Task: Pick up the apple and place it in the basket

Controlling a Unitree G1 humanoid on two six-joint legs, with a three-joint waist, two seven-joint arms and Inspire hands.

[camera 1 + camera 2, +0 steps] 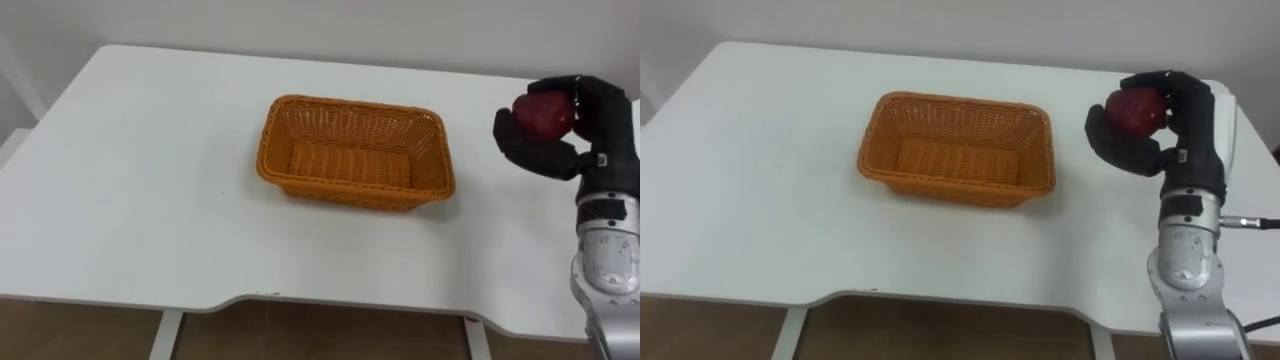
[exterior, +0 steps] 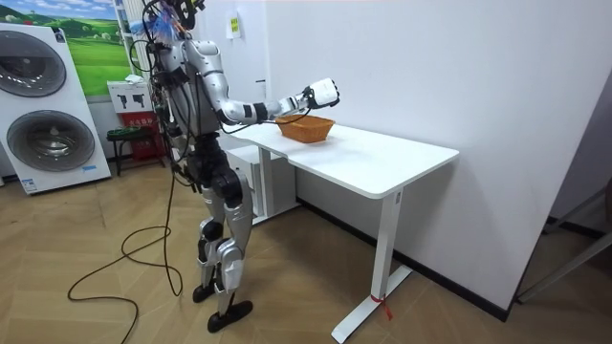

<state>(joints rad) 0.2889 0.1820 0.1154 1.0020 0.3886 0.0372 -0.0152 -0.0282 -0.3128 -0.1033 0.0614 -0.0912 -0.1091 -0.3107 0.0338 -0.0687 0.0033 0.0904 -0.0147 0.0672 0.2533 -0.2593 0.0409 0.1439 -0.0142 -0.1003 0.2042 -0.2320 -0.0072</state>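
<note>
Red apple [image 1: 543, 112]: upper right of the frame, held up off the white table [image 1: 150, 180]. Right hand [image 1: 548, 150]: I see its dark fingers curled round the apple, gripping it firmly. Orange wicker basket [image 1: 355, 105]: centre frame, resting on the table, left of my raised hand and apart from it.

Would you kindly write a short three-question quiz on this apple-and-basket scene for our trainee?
1. True or false: the wicker basket holds nothing.
2. The apple is: A) inside the basket; B) lying beside the basket; C) gripped by the right hand.
3. Fill in: by the robot's own sides, that hand is held to the basket's ___.
Key: 1 true; 2 C; 3 right.
</note>
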